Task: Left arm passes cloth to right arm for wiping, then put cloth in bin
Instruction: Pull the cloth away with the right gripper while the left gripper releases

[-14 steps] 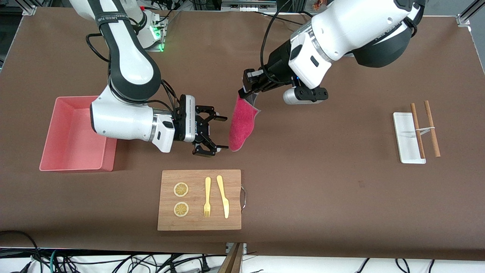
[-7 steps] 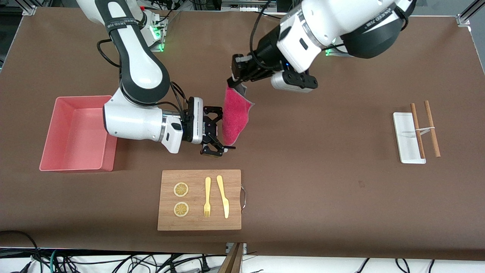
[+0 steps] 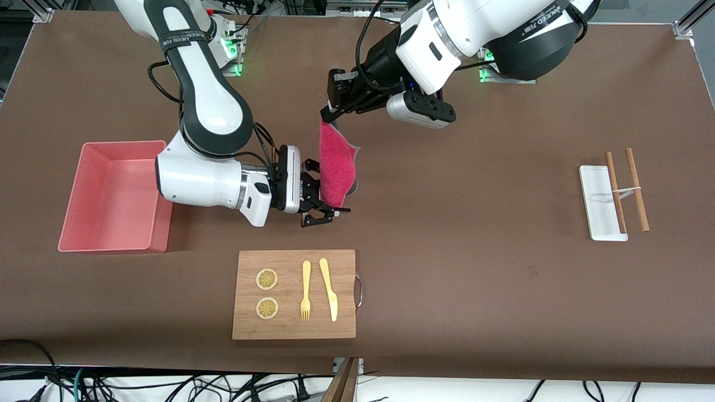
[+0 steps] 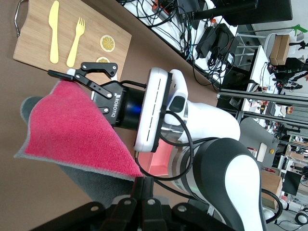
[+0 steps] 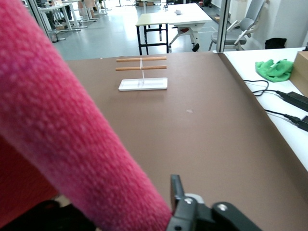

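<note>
Cloth [image 3: 337,167] hangs in the air from the left gripper [image 3: 325,110], whose jaws pinch its top corner, over the brown worktop [image 3: 475,290] between the robots' bases and the wooden cutting board [image 3: 294,294]. Its lower part droops between the jaws of the right gripper [image 3: 324,192], which stand spread around it; I cannot tell whether they grip it. The pink bin [image 3: 111,198] sits toward the right arm's end.

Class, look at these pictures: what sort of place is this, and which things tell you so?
Probably a robotics lab: two robot arms work at one brown table, cables trail below its edge, and office desks stand nearby.
</note>
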